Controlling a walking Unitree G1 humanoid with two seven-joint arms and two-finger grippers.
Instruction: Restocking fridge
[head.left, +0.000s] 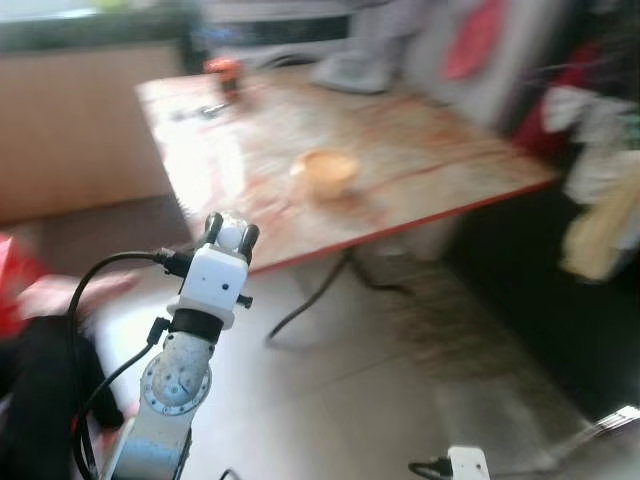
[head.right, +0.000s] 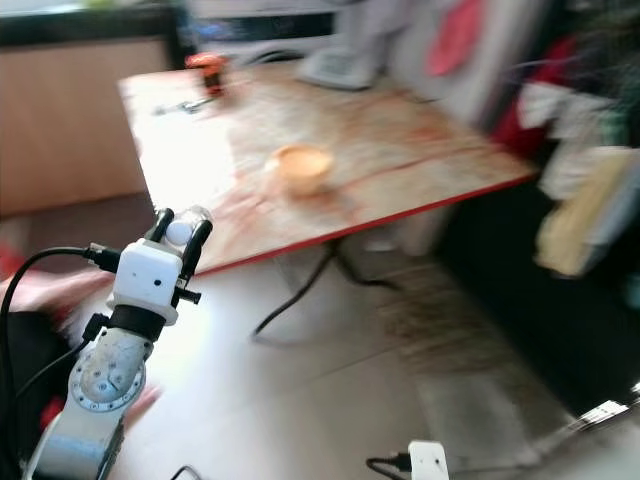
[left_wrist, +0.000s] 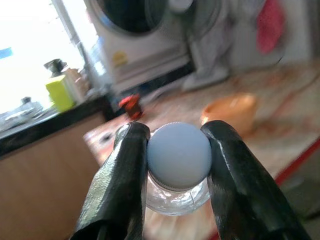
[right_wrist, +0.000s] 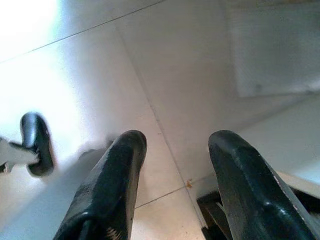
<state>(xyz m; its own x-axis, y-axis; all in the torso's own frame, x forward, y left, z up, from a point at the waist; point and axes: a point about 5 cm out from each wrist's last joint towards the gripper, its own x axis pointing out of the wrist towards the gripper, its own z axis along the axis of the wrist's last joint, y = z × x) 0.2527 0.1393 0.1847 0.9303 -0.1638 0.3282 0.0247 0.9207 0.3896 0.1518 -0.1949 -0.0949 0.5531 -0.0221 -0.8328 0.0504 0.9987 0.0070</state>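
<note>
1. The room has a pale tiled floor (head.left: 330, 400) and a wooden table (head.left: 400, 160) with a red edge; the head views are blurred.
2. The left gripper (head.left: 232, 234) is raised in front of the table's near edge, and its two black fingers (left_wrist: 120, 185) are clenched on a jar (left_wrist: 178, 165).
3. The jar is of clear glass with a pale round lid. The fingers press on the lid from both sides, and the glass body sits lower between them.
4. Beyond the left gripper, on the table, stands an orange bowl (head.left: 326, 172). Further beyond, near the table's far edge, there is a small red thing (head.left: 224, 70), too blurred to tell.
5. Black curved legs stand under the table, just beyond the left gripper.
6. The right gripper (right_wrist: 172, 175) hangs low over the floor. Its fingers are apart and hold nothing.
</note>
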